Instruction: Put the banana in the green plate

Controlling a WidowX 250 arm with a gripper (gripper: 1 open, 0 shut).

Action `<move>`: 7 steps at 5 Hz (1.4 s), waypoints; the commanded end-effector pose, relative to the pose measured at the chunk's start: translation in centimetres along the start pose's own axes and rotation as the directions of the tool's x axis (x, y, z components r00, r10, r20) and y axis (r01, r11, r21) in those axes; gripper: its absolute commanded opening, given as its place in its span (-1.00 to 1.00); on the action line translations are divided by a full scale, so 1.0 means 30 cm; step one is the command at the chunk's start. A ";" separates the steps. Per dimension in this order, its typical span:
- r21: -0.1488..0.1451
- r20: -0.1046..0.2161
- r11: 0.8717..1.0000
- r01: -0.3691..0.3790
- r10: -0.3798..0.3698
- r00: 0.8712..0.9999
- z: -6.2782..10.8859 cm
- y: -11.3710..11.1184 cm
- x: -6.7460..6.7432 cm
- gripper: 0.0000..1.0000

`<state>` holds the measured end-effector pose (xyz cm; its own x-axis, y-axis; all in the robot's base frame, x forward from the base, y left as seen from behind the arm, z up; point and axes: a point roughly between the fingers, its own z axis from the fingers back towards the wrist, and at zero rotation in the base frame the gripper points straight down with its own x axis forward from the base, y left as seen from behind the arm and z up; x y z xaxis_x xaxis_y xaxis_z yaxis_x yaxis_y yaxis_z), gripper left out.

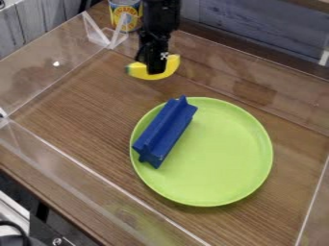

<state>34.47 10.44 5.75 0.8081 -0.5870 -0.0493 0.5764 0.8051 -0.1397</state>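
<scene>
Showing the single camera view: the black gripper (156,63) points straight down from the top centre of the frame, its fingers pinching the banana (154,68) between them. The banana, bright yellow and curved, sits at the fingertips just above the wooden table (77,115); whether it touches the wood cannot be told. It lies well apart from the green plate (232,159), up and to the left of the plate's far rim.

The green plate rests flat on the table in the lower right part of the frame. A blue block (164,131) lies across the plate's left side, one end lying inside the left rim toward the lower left, the other end pointing up and right to the plate's far rim.

Clear plastic walls (38,58) enclose the table on the left and along the near edge. A yellow-labelled object (122,13) stands behind the arm at the top, partly hidden.
</scene>
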 end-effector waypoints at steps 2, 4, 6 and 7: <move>0.024 0.014 0.999 0.036 -0.037 0.999 0.063 -0.009 -0.028 -1.00; 0.020 0.016 0.999 0.029 -0.029 0.999 0.025 -0.031 -0.051 -1.00; 0.013 0.026 1.000 -0.016 0.016 1.000 -0.008 -0.012 -0.073 -1.00; 0.018 0.026 1.000 0.002 -0.002 1.000 0.041 -0.033 -0.065 -1.00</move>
<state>31.26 10.62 3.96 0.8076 -0.5839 -0.0827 0.5590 0.8026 -0.2082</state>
